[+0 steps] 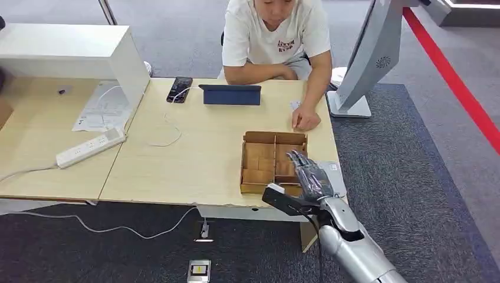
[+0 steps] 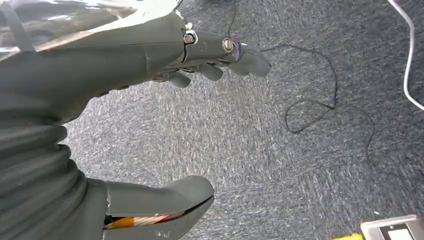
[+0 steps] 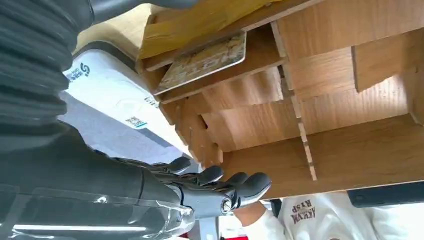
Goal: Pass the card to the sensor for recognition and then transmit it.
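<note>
Grey carpet surrounds a pale wooden desk (image 1: 194, 141) where one person (image 1: 274, 35) sits opposite. One compartmented wooden box (image 1: 272, 162) sits near the desk's edge, one card (image 3: 202, 62) lying in a compartment. Robot's right hand (image 1: 308, 175) hovers over the box, fingers apart, holding nothing. Left hand (image 2: 210, 57) hangs over the floor, fingers loosely curled, empty. Likely risk: fingers catching a divider and missing the flat card.

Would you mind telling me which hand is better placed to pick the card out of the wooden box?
The right hand: it hovers open over the wooden box, with the card close by. The left hand hangs over the carpet.
</note>
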Available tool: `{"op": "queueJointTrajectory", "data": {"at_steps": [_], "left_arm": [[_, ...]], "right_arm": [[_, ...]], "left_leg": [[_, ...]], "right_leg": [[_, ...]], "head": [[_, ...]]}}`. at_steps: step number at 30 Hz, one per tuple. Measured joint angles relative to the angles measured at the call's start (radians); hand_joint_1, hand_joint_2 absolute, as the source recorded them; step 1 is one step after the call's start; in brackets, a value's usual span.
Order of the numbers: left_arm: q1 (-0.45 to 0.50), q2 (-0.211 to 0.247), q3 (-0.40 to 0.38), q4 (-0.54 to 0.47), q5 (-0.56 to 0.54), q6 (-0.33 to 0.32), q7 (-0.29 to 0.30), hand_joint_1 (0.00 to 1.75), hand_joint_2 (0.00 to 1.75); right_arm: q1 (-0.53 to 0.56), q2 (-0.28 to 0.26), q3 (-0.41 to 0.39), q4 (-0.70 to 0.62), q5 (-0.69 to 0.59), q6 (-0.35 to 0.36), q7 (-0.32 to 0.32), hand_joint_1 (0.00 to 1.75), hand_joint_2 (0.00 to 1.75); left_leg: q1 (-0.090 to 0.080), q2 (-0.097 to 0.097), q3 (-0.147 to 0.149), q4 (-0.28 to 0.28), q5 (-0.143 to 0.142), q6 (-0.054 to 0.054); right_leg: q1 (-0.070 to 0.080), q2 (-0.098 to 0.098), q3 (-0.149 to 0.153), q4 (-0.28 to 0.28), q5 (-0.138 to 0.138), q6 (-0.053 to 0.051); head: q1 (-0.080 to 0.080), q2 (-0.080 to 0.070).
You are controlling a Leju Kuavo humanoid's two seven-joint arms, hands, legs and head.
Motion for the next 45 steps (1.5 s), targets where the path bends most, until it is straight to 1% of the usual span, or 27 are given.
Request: {"op": "queueJointTrajectory", "data": {"at_steps": [18, 19, 20, 21, 22, 27, 32, 40, 42, 43, 45], "left_arm": [[0.000, 0.000, 0.000, 0.000, -0.001, 0.000, -0.005, 0.00, 1.75], [0.000, 0.000, 0.000, 0.000, -0.001, 0.000, -0.006, 0.00, 1.75], [0.000, 0.000, 0.000, 0.000, -0.002, -0.002, -0.006, 0.00, 1.75], [0.000, 0.000, 0.000, 0.000, -0.003, -0.003, -0.006, 0.00, 1.75], [0.000, 0.000, 0.000, 0.000, -0.006, -0.003, -0.006, 0.00, 1.75], [0.000, 0.000, 0.000, 0.000, -0.012, -0.004, -0.006, 0.00, 1.75], [0.000, 0.000, 0.000, 0.000, -0.011, -0.004, -0.006, 0.00, 1.75], [0.001, 0.000, 0.000, 0.000, -0.011, -0.004, -0.007, 0.00, 1.75], [0.001, 0.000, 0.000, 0.000, -0.011, -0.004, -0.007, 0.00, 1.75], [0.001, 0.000, 0.000, 0.000, -0.011, -0.004, -0.007, 0.00, 1.75], [0.001, 0.000, 0.000, 0.000, -0.012, -0.004, -0.007, 0.00, 1.75]], "right_arm": [[0.005, -0.014, 0.000, 0.000, -0.001, 0.000, 0.007, 0.00, 1.75], [0.006, -0.014, 0.000, 0.000, -0.001, 0.000, 0.007, 1.12, 1.75], [0.006, -0.014, 0.000, 0.000, -0.001, 0.000, 0.007, 1.68, 1.75], [0.007, -0.014, 0.000, 0.000, -0.001, 0.001, 0.007, 1.68, 1.75], [0.007, -0.014, 0.000, 0.000, -0.001, 0.002, 0.007, 1.75, 1.75], [0.011, -0.014, 0.001, 0.000, -0.001, 0.019, 0.013, 1.75, 1.75], [0.014, -0.014, 0.001, 0.000, -0.010, 0.026, 0.021, 1.64, 1.75], [0.015, -0.017, -0.001, 0.000, -0.026, 0.029, 0.025, 1.64, 1.75], [0.015, -0.018, -0.001, 0.000, -0.026, 0.029, 0.025, 1.55, 1.75], [0.015, -0.018, -0.001, 0.000, -0.026, 0.029, 0.025, 1.55, 1.75], [0.015, -0.019, -0.001, 0.000, -0.034, 0.030, 0.026, 1.50, 1.75]], "left_leg": [[0.000, 0.000, 0.000, 0.000, 0.000, 0.000], [0.000, 0.000, 0.000, 0.000, 0.000, 0.000], [0.000, 0.000, 0.000, 0.000, 0.000, 0.000], [0.000, 0.000, 0.000, 0.000, 0.000, 0.000], [0.000, 0.000, 0.000, 0.000, 0.000, 0.000], [0.000, 0.000, 0.000, 0.000, 0.000, 0.000], [0.000, 0.000, 0.000, 0.000, 0.000, 0.000], [0.000, 0.000, 0.000, 0.000, 0.000, 0.000], [0.000, 0.000, 0.000, 0.000, 0.000, 0.000], [0.000, 0.000, 0.000, 0.000, 0.000, 0.000], [0.000, 0.000, 0.000, 0.000, 0.000, 0.000]], "right_leg": [[0.000, 0.000, 0.000, 0.000, 0.000, 0.000], [0.000, 0.000, 0.000, 0.000, 0.000, 0.000], [0.000, 0.000, 0.000, 0.000, 0.000, 0.000], [0.000, 0.000, 0.000, 0.000, 0.000, 0.000], [0.000, 0.000, 0.000, 0.000, 0.000, 0.000], [0.000, 0.000, 0.000, 0.000, 0.000, 0.000], [0.000, 0.000, 0.000, 0.000, 0.000, 0.000], [0.000, 0.000, 0.000, 0.000, 0.000, 0.000], [0.000, 0.000, 0.000, 0.000, 0.000, 0.000], [0.000, 0.000, 0.000, 0.000, 0.000, 0.000], [0.000, 0.000, 0.000, 0.000, 0.000, 0.000]], "head": [[0.000, 0.000], [0.000, 0.000], [0.000, 0.000], [0.000, 0.000], [0.000, 0.000], [0.000, 0.000], [0.000, 0.000], [0.000, 0.000], [0.000, 0.000], [0.000, 0.000], [0.000, 0.000]]}}
